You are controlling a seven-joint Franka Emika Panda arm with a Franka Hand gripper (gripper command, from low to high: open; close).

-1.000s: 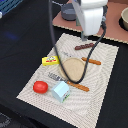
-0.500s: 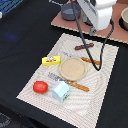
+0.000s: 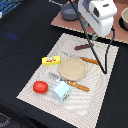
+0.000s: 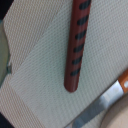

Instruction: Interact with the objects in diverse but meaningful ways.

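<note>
Four of the toys on mat [image 3: 106, 75]: tomato [image 3: 40, 86] at 8 o'clock of plate [image 3: 73, 69], carton [image 3: 61, 91] at 7, block [image 3: 51, 60] at 10, stick [image 3: 83, 47] at 1. Swung over stick within the last second: gripper [image 3: 90, 34], jaws spread wide. Probably lining up a pick.

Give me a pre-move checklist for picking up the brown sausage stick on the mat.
1. Sausage stick in the wrist view: ok, it fills the frame lengthwise.
2. Stick lying flat on the placemat: ok.
3. Stick clear of the orange-handled knife: ok, a gap shows near its rounded end.
4. Gripper open: ok.
5. Gripper centred over the stick: cannot tell; the exterior view shows it at a slant.
6. Plate clear of the stick: ok, apart.
</note>
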